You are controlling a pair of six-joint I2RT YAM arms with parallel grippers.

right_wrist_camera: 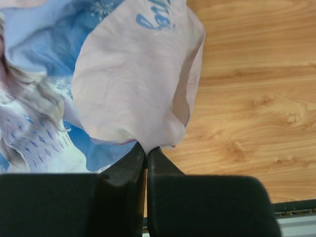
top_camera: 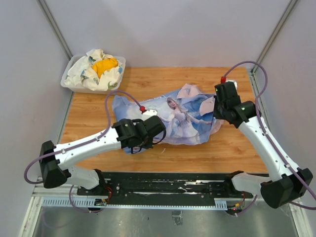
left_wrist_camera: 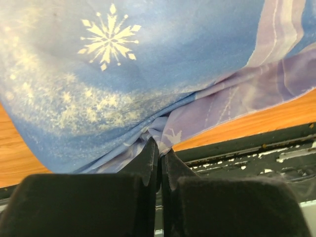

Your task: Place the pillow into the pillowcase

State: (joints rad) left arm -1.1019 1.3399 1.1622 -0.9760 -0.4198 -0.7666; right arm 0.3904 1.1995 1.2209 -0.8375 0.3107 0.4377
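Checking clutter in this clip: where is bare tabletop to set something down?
Bare wood lies along the far edge between the tray and the right hand, and near right between the pillowcase and the right arm. Crowded in the middle: pillowcase, left hand pinching its near edge.

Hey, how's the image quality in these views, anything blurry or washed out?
Top external: sharp, evenly lit. Left wrist: close fingers dark and featureless, pillowcase slightly soft. Right wrist: table grain clear, nothing washed out.
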